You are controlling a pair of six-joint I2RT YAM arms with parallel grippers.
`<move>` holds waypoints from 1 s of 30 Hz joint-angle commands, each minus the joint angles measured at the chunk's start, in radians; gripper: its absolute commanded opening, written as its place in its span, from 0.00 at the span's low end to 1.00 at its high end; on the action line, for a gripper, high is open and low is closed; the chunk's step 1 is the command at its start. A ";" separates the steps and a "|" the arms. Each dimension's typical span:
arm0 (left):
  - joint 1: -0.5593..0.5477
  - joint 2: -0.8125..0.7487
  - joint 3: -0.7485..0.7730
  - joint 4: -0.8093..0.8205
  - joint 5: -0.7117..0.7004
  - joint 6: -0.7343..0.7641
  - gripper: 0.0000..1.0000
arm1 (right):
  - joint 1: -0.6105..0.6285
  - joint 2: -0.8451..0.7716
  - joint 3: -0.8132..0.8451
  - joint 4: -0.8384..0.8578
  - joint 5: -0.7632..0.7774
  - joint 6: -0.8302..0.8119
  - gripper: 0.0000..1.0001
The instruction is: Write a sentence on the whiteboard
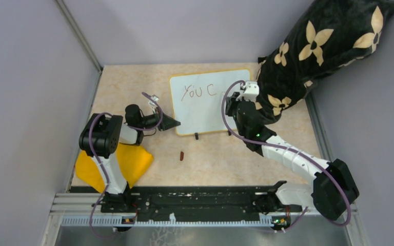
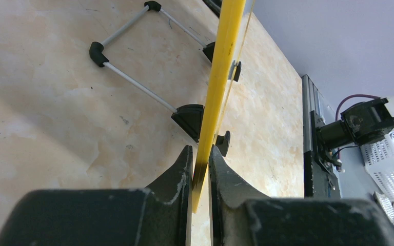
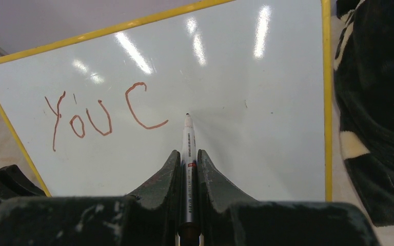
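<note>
Whiteboard upright at mid-table. Left arm reaches in low; left gripper pinches the board's yellow edge. Right arm bends over the board's right side, right gripper clamped on a marker (tip contact unclear). Sentence reads "You C".

Top external camera: high at the near side, looking down over the worktop. Left wrist camera: close, sighting edge-on along the whiteboard frame. Right wrist camera: close, facing the board's written face. All three views share the whiteboard.
</note>
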 commanded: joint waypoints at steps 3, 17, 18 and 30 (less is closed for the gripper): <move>-0.004 -0.011 -0.006 -0.033 -0.016 0.024 0.00 | -0.013 -0.013 0.038 0.071 -0.007 0.000 0.00; -0.006 -0.015 -0.006 -0.034 -0.016 0.027 0.00 | -0.013 0.054 0.094 0.070 -0.021 -0.002 0.00; -0.006 -0.015 -0.006 -0.034 -0.016 0.027 0.00 | -0.013 0.059 0.096 0.070 -0.022 -0.002 0.00; -0.006 -0.015 -0.005 -0.037 -0.016 0.029 0.00 | -0.013 0.086 0.096 0.066 -0.075 0.014 0.00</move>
